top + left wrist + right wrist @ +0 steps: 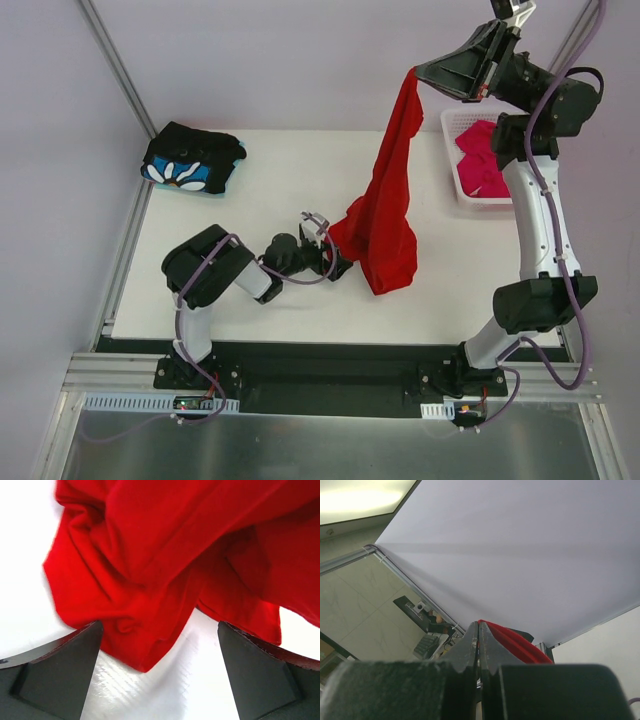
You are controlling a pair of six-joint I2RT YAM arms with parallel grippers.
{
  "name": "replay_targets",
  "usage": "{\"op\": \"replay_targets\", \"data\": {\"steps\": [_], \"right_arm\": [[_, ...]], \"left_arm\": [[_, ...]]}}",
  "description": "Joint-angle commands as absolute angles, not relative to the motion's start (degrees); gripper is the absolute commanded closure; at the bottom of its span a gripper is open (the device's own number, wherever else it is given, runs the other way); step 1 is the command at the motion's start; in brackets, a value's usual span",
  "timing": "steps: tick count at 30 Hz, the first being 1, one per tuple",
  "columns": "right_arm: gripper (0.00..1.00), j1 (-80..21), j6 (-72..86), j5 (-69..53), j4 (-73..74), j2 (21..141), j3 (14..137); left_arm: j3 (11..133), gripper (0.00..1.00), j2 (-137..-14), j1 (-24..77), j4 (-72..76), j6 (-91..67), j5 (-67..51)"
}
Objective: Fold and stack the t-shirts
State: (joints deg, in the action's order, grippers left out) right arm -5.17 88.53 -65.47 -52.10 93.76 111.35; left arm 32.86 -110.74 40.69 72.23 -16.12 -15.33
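The red t-shirt (385,220) hangs in a long drape from my right gripper (418,76), which is raised high at the back and shut on the shirt's top end. Its lower part rests bunched on the white table (250,200). The right wrist view shows red cloth (515,642) pinched at my right gripper's (479,625) closed tips. My left gripper (335,262) sits low on the table at the shirt's left lower edge, open. In its wrist view a red hem corner (145,650) lies between its wide-apart fingers (60,670), ungripped. The black flower-print t-shirt (192,160) lies folded at the back left.
A white lattice basket (449,122) stands at the back right with the magenta-pink t-shirt (480,160) inside it. My right arm rises along the table's right edge. Walls close in the left and back sides.
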Motion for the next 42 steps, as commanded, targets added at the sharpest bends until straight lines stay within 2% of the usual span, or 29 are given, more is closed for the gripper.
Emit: {"op": "replay_targets", "data": {"steps": [1,10,14,26,42], "right_arm": [[0.99,-5.63,88.77,-66.09,-56.25,92.46,113.91],[0.99,-5.36,86.07,-66.18,-52.75,94.13,117.32],[0.99,-3.52,79.2,-66.53,-40.97,94.22,122.69],[0.99,-3.43,79.63,-66.45,-41.75,93.16,121.91],[0.99,-4.04,83.76,-65.74,-47.01,93.6,121.9]], "left_arm": [[33.14,0.01,-109.78,39.46,89.38,-16.01,-19.69],[34.71,0.01,-105.38,39.46,83.5,-14.15,-22.75],[37.17,0.01,-106.96,39.73,83.33,-16.17,-24.34],[47.8,0.01,-116.54,42.54,82.27,-19.42,-27.69],[47.11,0.01,-115.23,45.17,72.87,-9.41,-15.21]]}}
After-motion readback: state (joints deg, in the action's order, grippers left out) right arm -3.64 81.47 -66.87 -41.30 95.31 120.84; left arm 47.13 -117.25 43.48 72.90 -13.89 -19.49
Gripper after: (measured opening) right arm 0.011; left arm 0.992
